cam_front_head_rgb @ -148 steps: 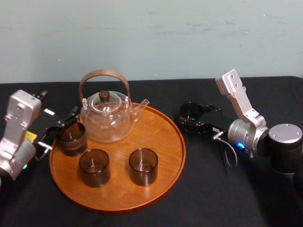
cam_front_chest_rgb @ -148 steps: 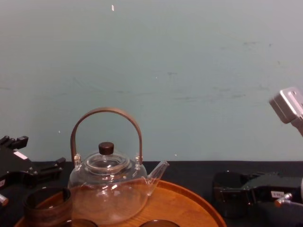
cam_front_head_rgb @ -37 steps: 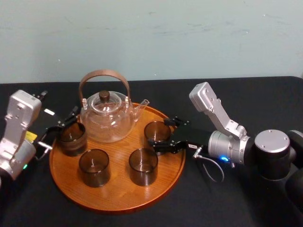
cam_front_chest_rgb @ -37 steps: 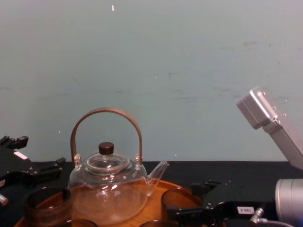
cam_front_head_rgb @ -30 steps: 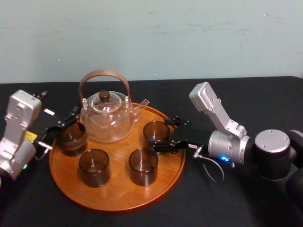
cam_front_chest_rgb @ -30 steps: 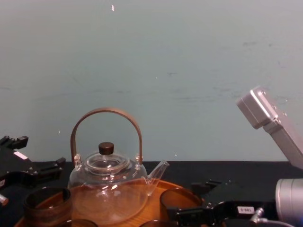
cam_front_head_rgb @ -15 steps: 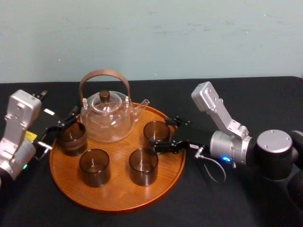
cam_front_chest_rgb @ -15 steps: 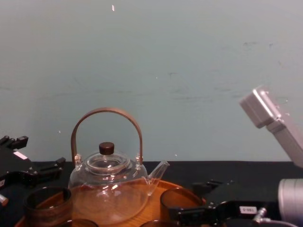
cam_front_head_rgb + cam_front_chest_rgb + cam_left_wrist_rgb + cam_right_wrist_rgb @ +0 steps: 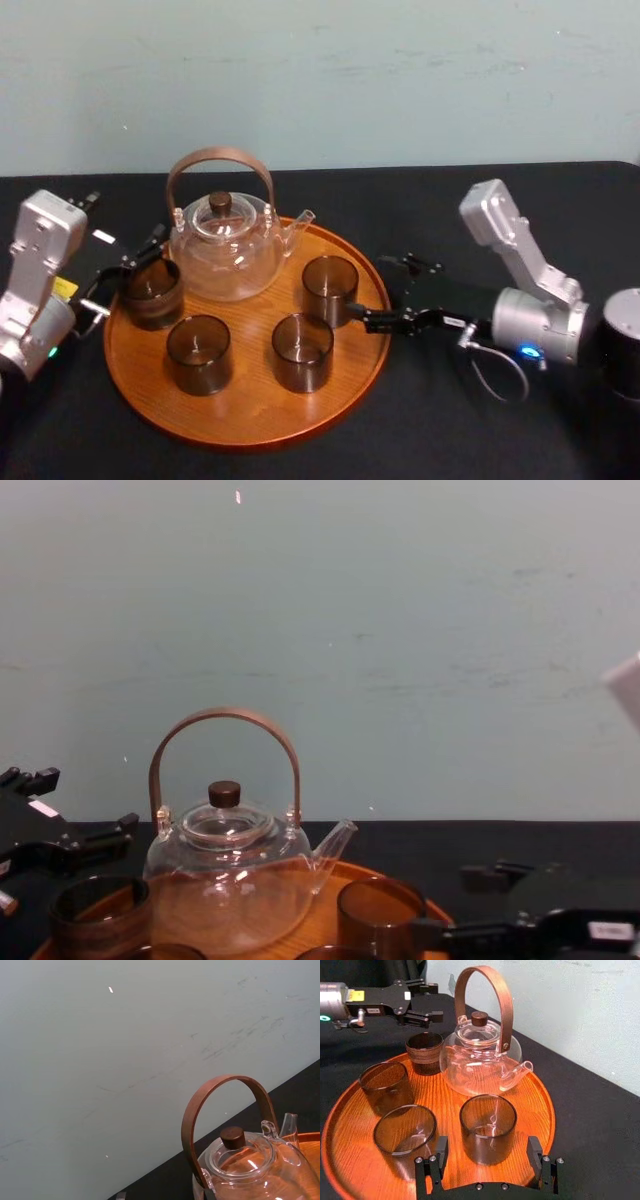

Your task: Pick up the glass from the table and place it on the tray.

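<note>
Since the glass point(image 9: 330, 287) stood upright on the tray point(image 9: 240, 405), we found our right gripper point(image 9: 372, 290) spread open just right of it at the rim, nearer than the idle left gripper point(image 9: 125, 275).

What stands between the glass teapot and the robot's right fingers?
A smoky brown glass, upright on the round wooden tray before the right gripper, fingers open, clearest in the right wrist view.

On the tray point(image 9: 250, 425), the teapot point(image 9: 225, 255) apparently stands behind four glasses point(image 9: 330, 288).
</note>
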